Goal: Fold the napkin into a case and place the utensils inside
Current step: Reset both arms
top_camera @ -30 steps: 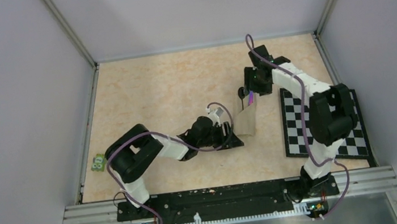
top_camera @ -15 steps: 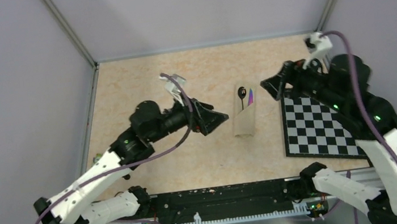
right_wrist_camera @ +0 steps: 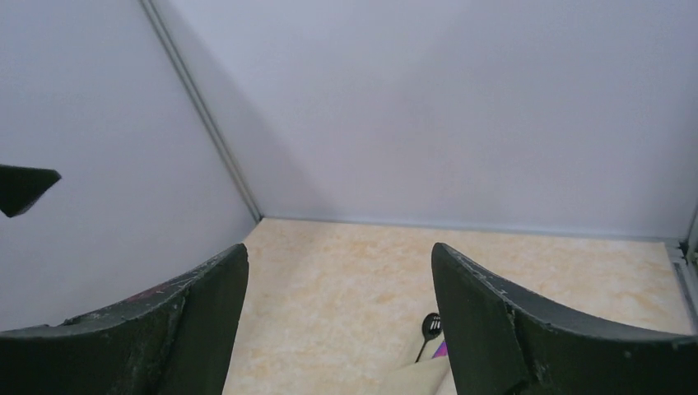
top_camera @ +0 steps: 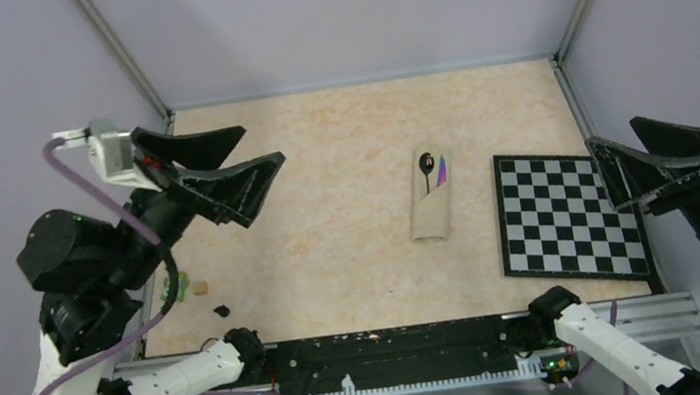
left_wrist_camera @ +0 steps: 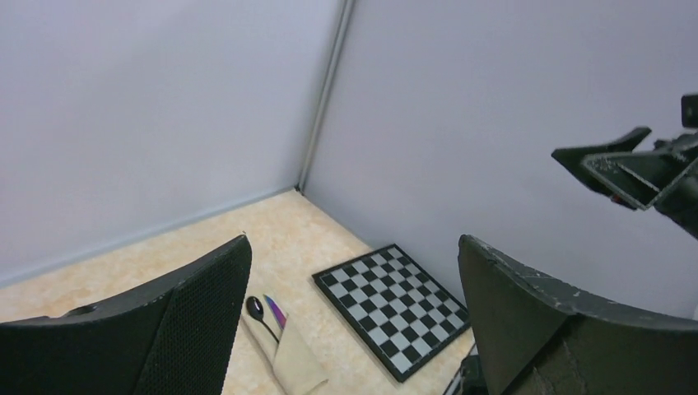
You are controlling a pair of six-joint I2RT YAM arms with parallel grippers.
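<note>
The napkin [top_camera: 430, 214] lies folded into a narrow beige case mid-table. The utensils stick out of its far end: a black spoon [top_camera: 425, 162] and a purple knife [top_camera: 442, 173]. My left gripper [top_camera: 259, 145] is raised high at the left, well away from the case, open and holding nothing. My right gripper [top_camera: 612, 133] is raised at the right edge, also open and holding nothing. The left wrist view shows the case [left_wrist_camera: 294, 363], spoon [left_wrist_camera: 255, 309] and knife [left_wrist_camera: 276, 313] far below its open gripper [left_wrist_camera: 354, 240]. Below the right wrist's open gripper [right_wrist_camera: 338, 247] are the spoon [right_wrist_camera: 430, 326] and a corner of the napkin [right_wrist_camera: 420, 378].
A black-and-white checkerboard [top_camera: 567, 214] lies flat right of the case, also in the left wrist view [left_wrist_camera: 395, 309]. A small green object [top_camera: 182, 282] and two small bits [top_camera: 201, 287] sit near the left wall. Grey walls enclose the table; a metal rail [top_camera: 395, 348] runs along the near edge.
Both arms pulled away from the case, lifting up and back to their own sides. Both grippers opened wide. The case with spoon and knife stayed put.
</note>
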